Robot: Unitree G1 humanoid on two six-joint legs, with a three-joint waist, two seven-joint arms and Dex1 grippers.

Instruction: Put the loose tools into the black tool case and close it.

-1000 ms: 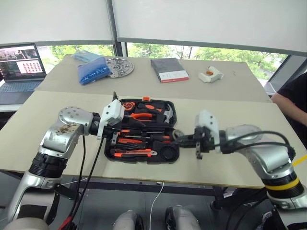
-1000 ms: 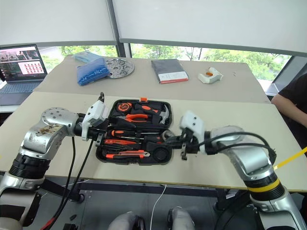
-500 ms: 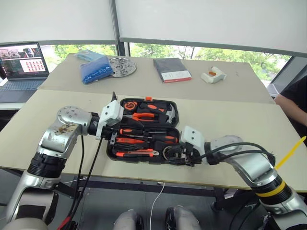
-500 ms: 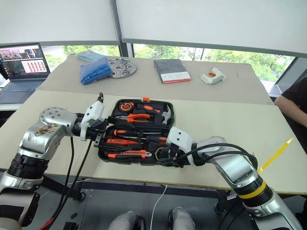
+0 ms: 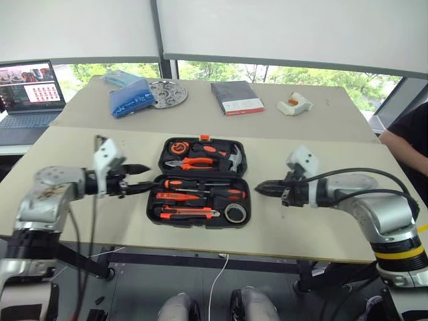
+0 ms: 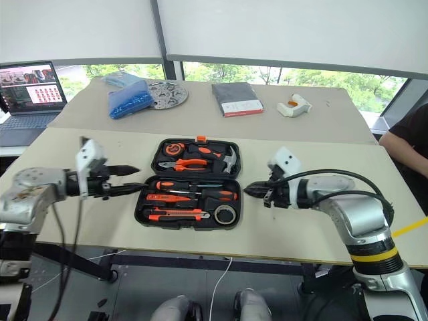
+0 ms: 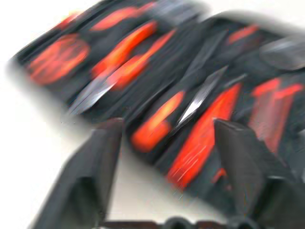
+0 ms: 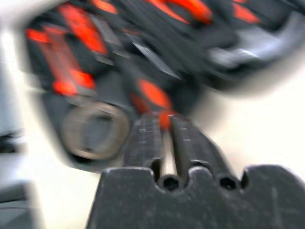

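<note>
Both pincers withdrew beside black tool case (image 5: 198, 180).

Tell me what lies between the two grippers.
In the left eye view, the open black tool case with its tools lies between the left gripper and right gripper.

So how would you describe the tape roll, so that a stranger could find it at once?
Look at the open black tool case in the middle of the near table. The tape roll sits in its front corner on the robot's right side. It is the only round grey ring there; its neighbours are long orange-and-black tools.
</note>
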